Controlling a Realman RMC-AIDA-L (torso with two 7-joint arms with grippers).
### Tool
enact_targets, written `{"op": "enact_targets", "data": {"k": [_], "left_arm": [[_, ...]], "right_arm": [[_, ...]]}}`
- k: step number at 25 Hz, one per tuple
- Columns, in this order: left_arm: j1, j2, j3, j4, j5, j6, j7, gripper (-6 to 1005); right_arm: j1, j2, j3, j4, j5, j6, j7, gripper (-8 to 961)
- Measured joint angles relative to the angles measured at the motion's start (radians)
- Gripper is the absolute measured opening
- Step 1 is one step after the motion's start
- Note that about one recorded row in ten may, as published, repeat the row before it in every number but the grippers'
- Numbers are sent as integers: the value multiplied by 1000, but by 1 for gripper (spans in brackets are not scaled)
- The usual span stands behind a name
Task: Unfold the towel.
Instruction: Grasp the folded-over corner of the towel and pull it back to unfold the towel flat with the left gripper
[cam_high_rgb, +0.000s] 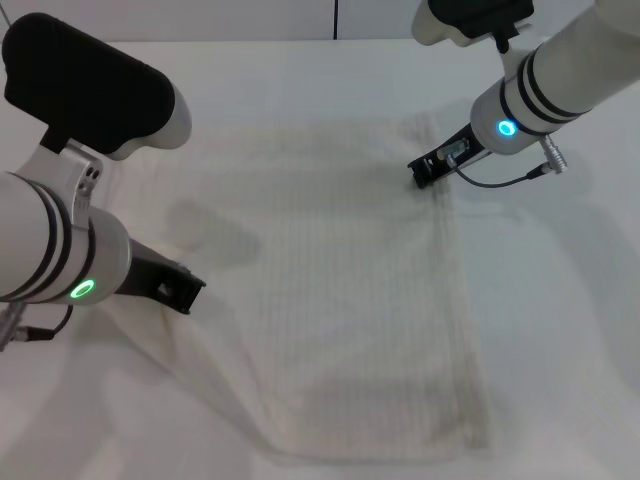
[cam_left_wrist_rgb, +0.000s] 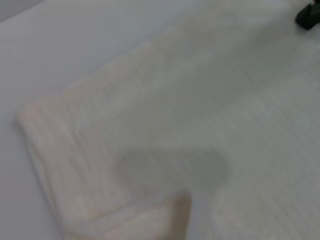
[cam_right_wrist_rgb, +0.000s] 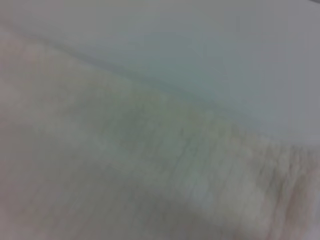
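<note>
The cream-white towel (cam_high_rgb: 350, 300) lies spread over the white table, with faint ribbed stripes and a hemmed right edge. No red tag shows. My left gripper (cam_high_rgb: 185, 290) is at the towel's left edge, shut on the cloth, which rises toward it in a sloping fold. The left wrist view shows that side of the towel (cam_left_wrist_rgb: 175, 125) with a folded-over corner. My right gripper (cam_high_rgb: 425, 172) is low on the towel's far right edge, where the hem is bunched. It shows as a dark tip in the left wrist view (cam_left_wrist_rgb: 307, 15). The right wrist view shows the towel (cam_right_wrist_rgb: 150, 165) very close.
The white table (cam_high_rgb: 560, 330) surrounds the towel on all sides. A dark vertical line (cam_high_rgb: 335, 18) marks the wall behind the far edge. A cable (cam_high_rgb: 500, 180) hangs under the right wrist.
</note>
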Motion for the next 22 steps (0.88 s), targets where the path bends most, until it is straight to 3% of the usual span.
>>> {"op": "enact_targets", "data": {"k": [22], "left_arm": [[21,2,-12,-21,0,-142,-55,39]], "right_arm": [[-7,0,-9,-7,1,-13,0,13]]}}
